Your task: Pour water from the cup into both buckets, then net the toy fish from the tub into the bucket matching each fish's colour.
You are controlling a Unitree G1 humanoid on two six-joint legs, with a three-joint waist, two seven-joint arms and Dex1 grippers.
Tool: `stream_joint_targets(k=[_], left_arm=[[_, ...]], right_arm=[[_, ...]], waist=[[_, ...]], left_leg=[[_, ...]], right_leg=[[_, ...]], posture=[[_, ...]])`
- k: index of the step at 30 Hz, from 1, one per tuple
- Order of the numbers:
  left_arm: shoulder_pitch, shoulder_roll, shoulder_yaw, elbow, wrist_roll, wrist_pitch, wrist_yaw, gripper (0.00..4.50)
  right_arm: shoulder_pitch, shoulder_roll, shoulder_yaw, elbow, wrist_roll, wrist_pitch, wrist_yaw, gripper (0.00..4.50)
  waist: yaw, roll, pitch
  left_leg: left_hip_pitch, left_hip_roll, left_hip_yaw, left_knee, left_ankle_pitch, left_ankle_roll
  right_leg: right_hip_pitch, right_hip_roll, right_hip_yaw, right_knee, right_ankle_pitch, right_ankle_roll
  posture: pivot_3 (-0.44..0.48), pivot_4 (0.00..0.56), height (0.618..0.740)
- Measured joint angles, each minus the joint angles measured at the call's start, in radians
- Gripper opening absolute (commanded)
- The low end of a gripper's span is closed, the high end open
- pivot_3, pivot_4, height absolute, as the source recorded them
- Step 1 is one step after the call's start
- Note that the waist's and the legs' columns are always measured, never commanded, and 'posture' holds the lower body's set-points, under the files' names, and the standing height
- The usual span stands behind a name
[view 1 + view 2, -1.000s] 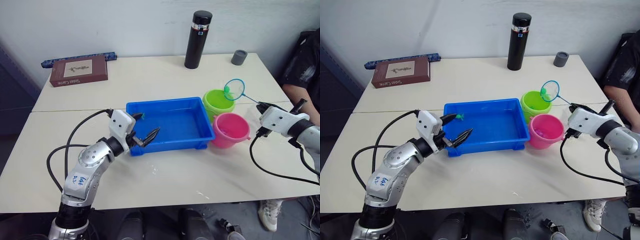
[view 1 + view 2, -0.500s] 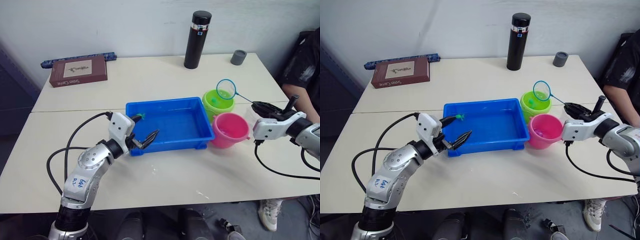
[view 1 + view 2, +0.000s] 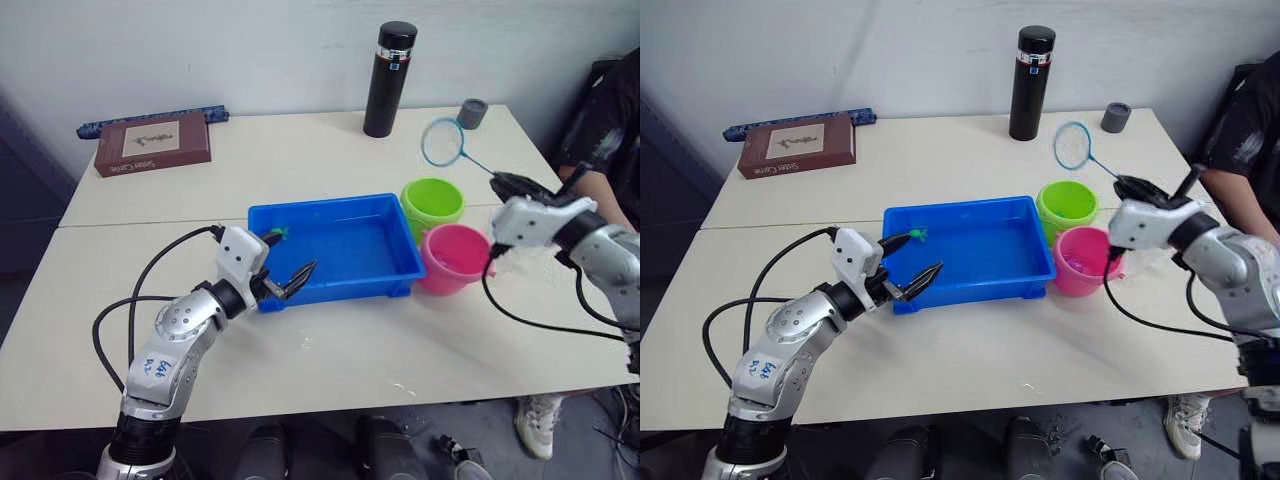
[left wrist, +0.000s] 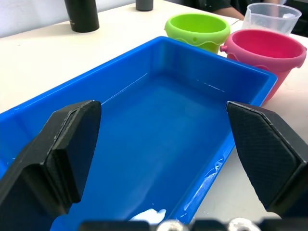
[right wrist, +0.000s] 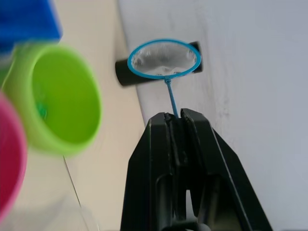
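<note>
Both arms are built of rounded silver-grey metal segments ending in white wrist housings. Each pincer, left (image 3: 297,277) and right (image 3: 508,183), has two tapered black fingers. Black cables loop from each wrist housing back along the arm. The left forearm carries blue handwritten marks on a white patch.

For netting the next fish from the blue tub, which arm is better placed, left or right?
The right. Its pincer is shut on the net. The left pincer is open at the tub's edge, beside a green fish, holding nothing.
</note>
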Motion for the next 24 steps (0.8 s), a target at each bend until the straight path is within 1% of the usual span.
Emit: stream_joint_targets(k=[3, 4, 5, 6, 8, 12, 16, 20, 24], left_arm=[[0.029, 0.001, 0.017, -0.018, 0.014, 0.013, 0.031, 4.46], [0.037, 0.002, 0.022, -0.030, 0.018, 0.018, 0.039, 4.46], [0.053, 0.002, 0.035, -0.050, 0.020, 0.023, 0.053, 4.46], [0.058, 0.002, 0.040, -0.056, 0.021, 0.025, 0.059, 4.46], [0.074, 0.002, 0.055, -0.083, 0.027, 0.041, 0.086, 4.46], [0.097, 0.002, 0.080, -0.107, 0.047, 0.058, 0.129, 4.46], [0.105, -0.004, 0.095, -0.121, 0.061, 0.067, 0.165, 4.46], [0.126, -0.019, 0.104, -0.151, 0.067, 0.082, 0.200, 4.46], [0.138, -0.028, 0.104, -0.161, 0.071, 0.094, 0.219, 4.46]], right_arm=[[-0.006, 0.082, -0.013, -0.191, 0.266, 0.312, 0.144, 0.00], [-0.003, 0.093, -0.012, -0.239, 0.326, 0.396, 0.176, 0.00], [0.000, 0.102, -0.011, -0.311, 0.419, 0.527, 0.222, 0.00], [0.000, 0.103, -0.011, -0.336, 0.450, 0.569, 0.238, 0.00], [-0.001, 0.104, -0.011, -0.414, 0.557, 0.732, 0.281, 0.00], [-0.001, 0.113, -0.010, -0.458, 0.641, 0.894, 0.313, 0.00], [0.000, 0.130, -0.001, -0.481, 0.694, 1.005, 0.330, 0.00], [0.025, 0.172, 0.073, -0.477, 0.713, 1.092, 0.341, 0.00], [0.014, 0.228, 0.132, -0.429, 0.698, 1.119, 0.336, 0.00]], waist=[[0.002, 0.000, 0.000], [0.004, 0.000, 0.000], [0.008, 0.000, 0.000], [0.010, 0.000, 0.000], [0.016, 0.000, 0.000], [0.021, 0.000, 0.000], [0.020, 0.000, 0.000], [0.016, 0.000, 0.000], [0.017, 0.000, 0.000]], left_leg=[[-0.001, 0.000, -0.002, 0.000, -0.001, 0.001], [-0.001, 0.000, -0.002, 0.000, -0.002, 0.004], [-0.001, 0.000, -0.003, 0.000, -0.004, 0.007], [-0.001, 0.001, -0.004, 0.000, -0.004, 0.007], [-0.001, 0.000, -0.006, 0.000, -0.004, 0.007], [-0.002, -0.001, -0.007, 0.000, -0.005, 0.007], [-0.001, -0.001, -0.007, 0.000, -0.005, 0.007], [-0.001, -0.001, -0.007, -0.001, -0.005, 0.007], [-0.002, -0.001, -0.007, -0.001, -0.005, 0.007]], right_leg=[[0.000, -0.001, -0.001, 0.000, 0.000, 0.000], [0.000, -0.001, -0.001, 0.000, 0.000, 0.000], [0.000, -0.002, -0.001, -0.001, 0.000, 0.000], [0.000, -0.002, -0.001, -0.001, 0.000, 0.000], [0.000, -0.002, -0.001, -0.001, 0.000, 0.000], [0.000, -0.003, -0.002, -0.001, 0.000, -0.001], [0.000, -0.002, -0.002, -0.001, 0.000, -0.001], [-0.001, -0.002, -0.002, -0.001, -0.001, -0.001], [-0.001, -0.002, -0.002, -0.001, -0.001, -0.001]], posture=[[0.000, 0.150, 0.740], [0.000, 0.150, 0.740], [0.000, 0.150, 0.740], [0.000, 0.150, 0.740], [0.000, 0.150, 0.740], [0.000, 0.150, 0.740], [0.000, 0.150, 0.740], [0.000, 0.150, 0.740], [0.000, 0.150, 0.740]])
